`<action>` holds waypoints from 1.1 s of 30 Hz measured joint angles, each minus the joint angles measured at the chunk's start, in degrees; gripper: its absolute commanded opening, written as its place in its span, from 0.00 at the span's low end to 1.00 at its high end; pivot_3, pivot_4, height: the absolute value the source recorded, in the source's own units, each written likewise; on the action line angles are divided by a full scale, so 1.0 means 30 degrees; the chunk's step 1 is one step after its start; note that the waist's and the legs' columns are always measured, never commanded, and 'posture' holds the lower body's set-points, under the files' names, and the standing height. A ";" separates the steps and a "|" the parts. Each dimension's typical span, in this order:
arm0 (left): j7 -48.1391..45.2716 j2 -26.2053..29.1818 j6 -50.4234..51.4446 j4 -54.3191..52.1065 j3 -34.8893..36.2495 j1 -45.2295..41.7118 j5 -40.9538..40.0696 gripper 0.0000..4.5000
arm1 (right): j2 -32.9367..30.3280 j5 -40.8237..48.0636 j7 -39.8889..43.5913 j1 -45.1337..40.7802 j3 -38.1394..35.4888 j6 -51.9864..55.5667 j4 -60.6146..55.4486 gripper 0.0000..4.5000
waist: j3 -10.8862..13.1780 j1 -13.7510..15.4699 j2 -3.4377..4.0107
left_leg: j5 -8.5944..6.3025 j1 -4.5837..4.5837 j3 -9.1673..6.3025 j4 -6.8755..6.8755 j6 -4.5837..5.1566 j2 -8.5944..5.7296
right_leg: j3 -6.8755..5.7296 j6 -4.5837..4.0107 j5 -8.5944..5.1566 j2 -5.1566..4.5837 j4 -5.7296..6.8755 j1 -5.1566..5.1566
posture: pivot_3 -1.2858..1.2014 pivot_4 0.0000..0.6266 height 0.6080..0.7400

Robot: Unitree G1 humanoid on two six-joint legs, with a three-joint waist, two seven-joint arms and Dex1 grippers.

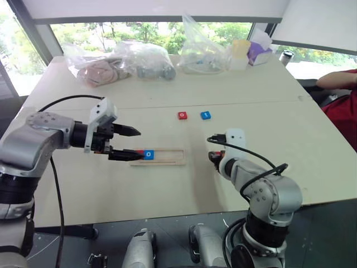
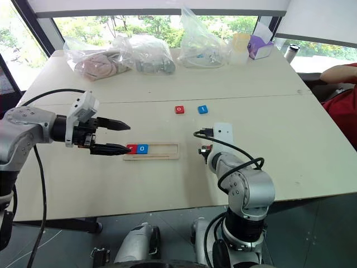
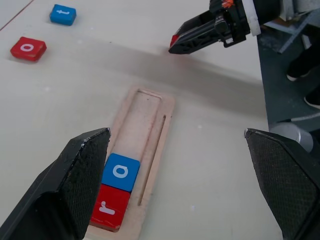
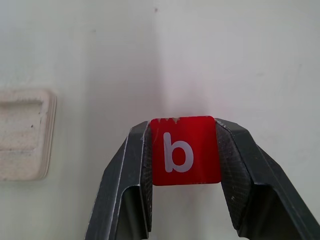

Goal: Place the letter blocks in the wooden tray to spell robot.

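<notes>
The wooden tray [image 1: 167, 157] lies on the table in front of me. A red "r" block [image 3: 110, 207] and a blue "o" block [image 3: 120, 171] sit side by side at its left end, and the other part of the tray is bare. My left gripper [image 1: 133, 143] hovers open over that left end, holding nothing. Right of the tray, my right gripper [image 4: 184, 124] is shut on a red "b" block [image 4: 186, 150], held just above the table. Farther back lie a red "o" block [image 1: 182, 115] and a blue "t" block [image 1: 206, 115].
Plastic bags [image 1: 122, 62] with odds and ends, and a purple box [image 1: 259, 53], line the table's far edge. A person's red sleeve [image 1: 343, 109] shows at the right side of the table.
</notes>
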 measured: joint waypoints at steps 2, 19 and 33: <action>-0.0211 0.0000 -0.0110 0.0208 -0.0303 -0.0221 0.0123 1.00 | 0.0079 -0.0051 -0.0141 0.0012 0.0086 0.0001 0.0008 0.26 | 0.0000 -0.0007 0.0000 | 0.0000 0.0000 0.0002 -0.0008 0.0000 0.0000 | 0.0004 0.0000 0.0000 -0.0006 -0.0004 -0.0005 | 0.52 0.24 1.00; -0.0971 -0.0042 -0.0941 0.0639 -0.0705 -0.0342 0.0759 1.00 | -0.2933 0.0473 0.2010 -0.1609 -0.1208 -0.0024 0.0018 0.99 | 0.0006 0.0013 0.0008 | 0.0001 0.0001 0.0007 -0.0053 0.0000 -0.0007 | 0.0007 0.0003 -0.0002 -0.0026 -0.0041 -0.0007 | 0.52 0.24 1.00; -0.3715 0.2322 -0.2247 -0.3716 -0.1617 0.2408 0.0962 1.00 | -1.7237 0.3996 2.1719 0.1479 0.2604 -1.8677 0.8647 0.99 | 0.0024 -0.0006 0.0008 | -0.0044 0.0045 0.0023 -0.0092 0.0080 -0.0065 | 0.0023 0.0072 -0.0063 0.0019 -0.0029 0.0020 | 0.52 0.24 1.00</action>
